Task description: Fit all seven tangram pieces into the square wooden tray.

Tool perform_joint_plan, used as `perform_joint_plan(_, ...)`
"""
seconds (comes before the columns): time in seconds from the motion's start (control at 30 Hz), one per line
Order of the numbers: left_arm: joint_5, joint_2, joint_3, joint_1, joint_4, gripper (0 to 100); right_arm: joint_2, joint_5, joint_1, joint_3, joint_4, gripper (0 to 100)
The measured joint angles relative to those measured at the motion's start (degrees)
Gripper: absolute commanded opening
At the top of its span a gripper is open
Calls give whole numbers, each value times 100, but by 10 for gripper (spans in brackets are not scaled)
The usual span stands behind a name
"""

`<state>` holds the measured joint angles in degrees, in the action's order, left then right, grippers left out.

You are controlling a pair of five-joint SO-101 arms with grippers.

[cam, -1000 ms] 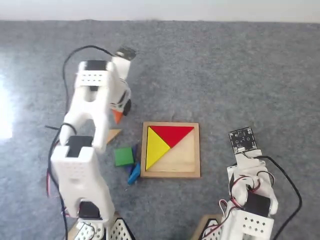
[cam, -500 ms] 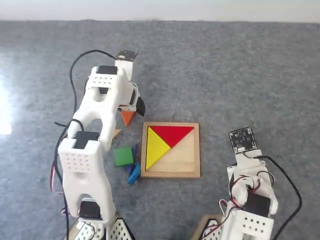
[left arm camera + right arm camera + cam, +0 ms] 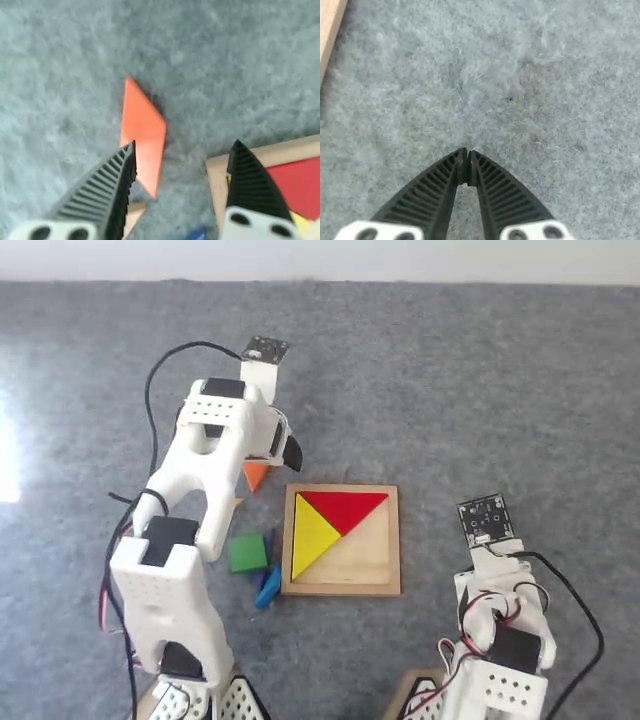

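The left gripper (image 3: 184, 150) is held with its jaws wide apart just above the desk (image 3: 480, 390), near a corner of the tray. One jaw overlaps the orange piece (image 3: 142, 135), which lies flat on the desk beside that corner and is not clamped. The right gripper (image 3: 466, 159) is pressed together on nothing, over bare desk on the tray's other side.

The square wooden tray (image 3: 395, 540) is judged rigid and stable enough to be loaded without being held. The pieces are judged thin, stiff, light and smooth-faced, so slipping is to be expected. Each is best taken across two opposite edges, with the jaws lowered fully to the desk. The orange piece is best taken across its narrow width.

Counts:
- One tray.
- Two pieces seated in the tray: the red triangle (image 3: 343, 510) and the yellow triangle (image 3: 312, 535).
- Five pieces loose on the desk: the green square (image 3: 247, 552), the orange piece, the two blue pieces (image 3: 268, 587) and the bare wood piece (image 3: 231, 507), which is partly covered by the arm.

The blue shape appears to be two pieces.
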<state>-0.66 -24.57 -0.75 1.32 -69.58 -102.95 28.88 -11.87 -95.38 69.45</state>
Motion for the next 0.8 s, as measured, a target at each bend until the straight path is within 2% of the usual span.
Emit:
perform_joint_plan(0.53,9,-466,-35,-484,273,283,0,0,0,0,0,17)
perform_joint_plan(0.8,-18,-431,-35,-475,246,283,0,0,0,0,0,17)
